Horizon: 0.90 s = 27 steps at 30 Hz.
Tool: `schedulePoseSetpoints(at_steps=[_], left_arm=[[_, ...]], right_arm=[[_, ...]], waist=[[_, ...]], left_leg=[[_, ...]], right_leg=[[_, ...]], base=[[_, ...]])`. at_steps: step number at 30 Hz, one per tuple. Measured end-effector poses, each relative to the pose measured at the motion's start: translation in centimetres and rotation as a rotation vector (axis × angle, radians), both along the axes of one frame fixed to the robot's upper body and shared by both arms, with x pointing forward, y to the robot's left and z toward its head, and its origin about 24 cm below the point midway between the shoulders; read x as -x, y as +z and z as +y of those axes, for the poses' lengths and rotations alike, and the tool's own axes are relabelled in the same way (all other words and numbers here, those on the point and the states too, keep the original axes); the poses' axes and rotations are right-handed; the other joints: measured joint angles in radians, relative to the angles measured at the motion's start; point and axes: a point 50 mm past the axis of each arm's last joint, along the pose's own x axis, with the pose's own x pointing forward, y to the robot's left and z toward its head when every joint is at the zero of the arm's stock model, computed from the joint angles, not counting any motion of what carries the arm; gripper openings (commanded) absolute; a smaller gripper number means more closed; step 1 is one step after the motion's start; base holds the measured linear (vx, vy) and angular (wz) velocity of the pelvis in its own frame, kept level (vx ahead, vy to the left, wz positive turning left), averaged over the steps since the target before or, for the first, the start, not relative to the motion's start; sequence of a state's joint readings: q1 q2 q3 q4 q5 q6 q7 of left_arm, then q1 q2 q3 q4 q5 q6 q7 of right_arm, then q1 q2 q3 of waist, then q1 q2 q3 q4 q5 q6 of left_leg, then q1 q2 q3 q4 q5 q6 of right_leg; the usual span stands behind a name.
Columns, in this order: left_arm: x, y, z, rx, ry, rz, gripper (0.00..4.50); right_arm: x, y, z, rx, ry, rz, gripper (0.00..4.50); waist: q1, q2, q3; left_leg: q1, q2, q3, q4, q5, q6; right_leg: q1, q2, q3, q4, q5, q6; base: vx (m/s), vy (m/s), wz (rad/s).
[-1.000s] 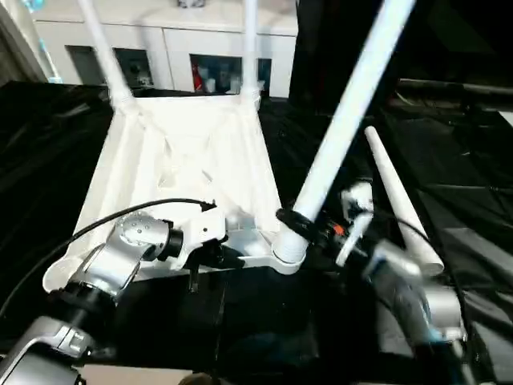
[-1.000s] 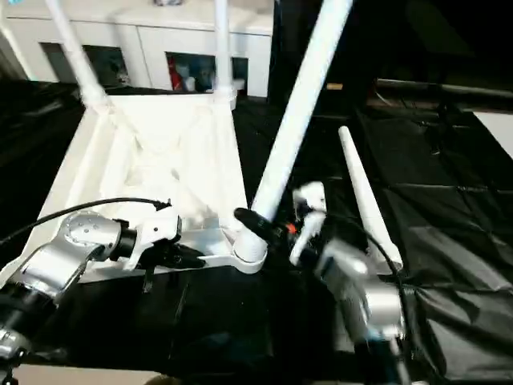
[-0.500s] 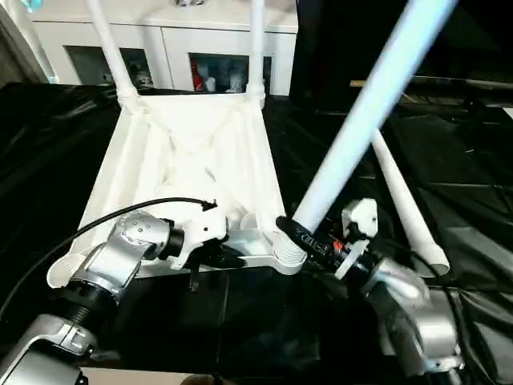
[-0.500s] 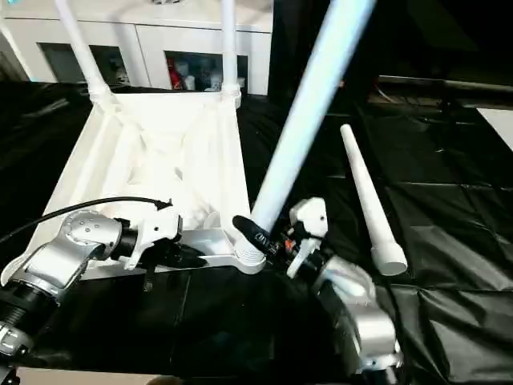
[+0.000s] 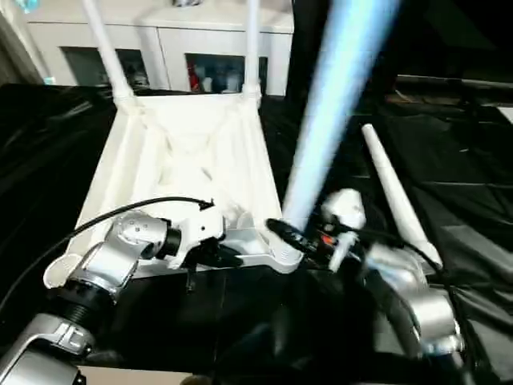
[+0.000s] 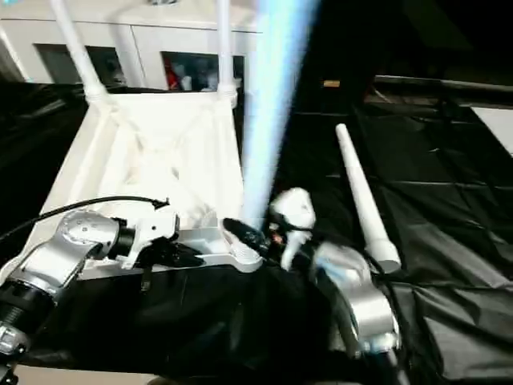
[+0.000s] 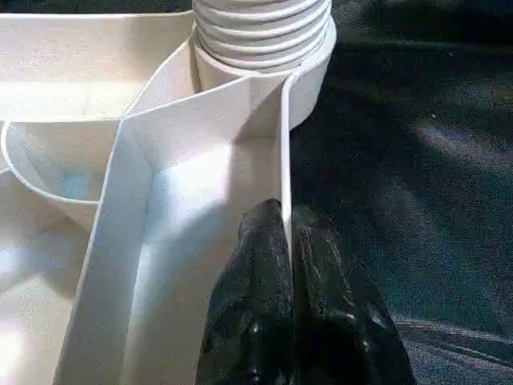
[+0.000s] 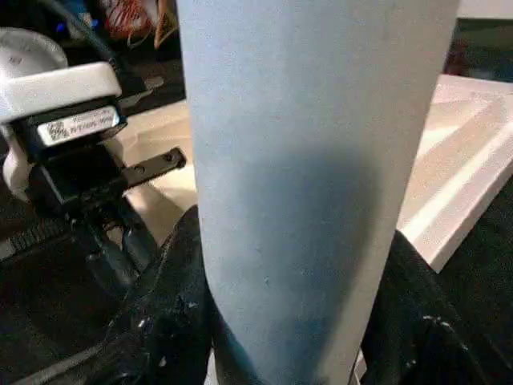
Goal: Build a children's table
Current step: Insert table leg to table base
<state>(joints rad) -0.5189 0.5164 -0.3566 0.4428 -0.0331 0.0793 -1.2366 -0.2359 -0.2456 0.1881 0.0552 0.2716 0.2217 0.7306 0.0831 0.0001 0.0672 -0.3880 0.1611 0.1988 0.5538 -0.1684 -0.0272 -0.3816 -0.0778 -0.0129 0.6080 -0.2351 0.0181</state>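
The white tabletop (image 5: 184,152) lies underside up on black sheeting, with two legs (image 5: 104,48) standing in its far corner sockets. My left gripper (image 7: 286,216) is shut on the tabletop's thin near rim (image 7: 284,160), just beside the ribbed near right socket (image 7: 264,40). My right gripper (image 5: 292,239) is shut around the foot of a third leg (image 5: 329,104), which rises steeply from that socket (image 5: 284,255) and leans a little right. The black fingers (image 8: 172,321) wrap both sides of the leg (image 8: 304,184). A fourth leg (image 5: 393,196) lies loose to the right.
A white cabinet (image 5: 160,48) with glass doors stands behind the tabletop. Crinkled black sheeting (image 5: 465,200) covers the surface all around. A black cable (image 5: 120,212) arcs over my left forearm.
The held leg has swung from a strong rightward lean to nearly upright, and my right wrist has turned with it. My left gripper has kept its hold on the rim.
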Motion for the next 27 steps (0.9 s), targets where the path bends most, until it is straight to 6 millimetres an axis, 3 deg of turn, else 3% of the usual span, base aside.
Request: schedulePoseSetpoints(at_steps=[10, 18, 27], left_arm=[[0.0, 0.0, 0.1, -0.004, 0.001, 0.004, 0.00], [0.0, -0.1, 0.1, -0.006, 0.004, 0.010, 0.00], [0.0, -0.2, 0.3, -0.017, 0.007, 0.015, 0.00]], right_arm=[[0.1, -0.2, -0.2, 0.008, 0.018, 0.007, 1.85], [0.1, -1.0, -0.7, -0.121, -0.051, 0.072, 1.85], [0.0, -1.0, -0.9, -0.057, -0.003, 0.064, 1.85]], waist=[[-0.001, -0.004, -0.003], [-0.001, -0.002, -0.004], [-0.003, -0.001, -0.009]], left_leg=[[0.001, 0.000, 0.000, 0.000, 0.000, 0.000], [0.002, 0.000, 0.000, 0.000, 0.000, 0.000], [0.004, 0.000, 0.000, 0.000, 0.000, 0.000]], right_leg=[[0.000, 0.000, 0.000, -0.004, 0.000, 0.000], [0.001, 0.000, 0.000, -0.004, 0.000, 0.000], [0.001, 0.000, 0.000, -0.004, 0.000, 0.000]], base=[[0.000, 0.000, 0.00], [0.000, 0.000, 0.00], [0.000, 0.000, 0.00]])
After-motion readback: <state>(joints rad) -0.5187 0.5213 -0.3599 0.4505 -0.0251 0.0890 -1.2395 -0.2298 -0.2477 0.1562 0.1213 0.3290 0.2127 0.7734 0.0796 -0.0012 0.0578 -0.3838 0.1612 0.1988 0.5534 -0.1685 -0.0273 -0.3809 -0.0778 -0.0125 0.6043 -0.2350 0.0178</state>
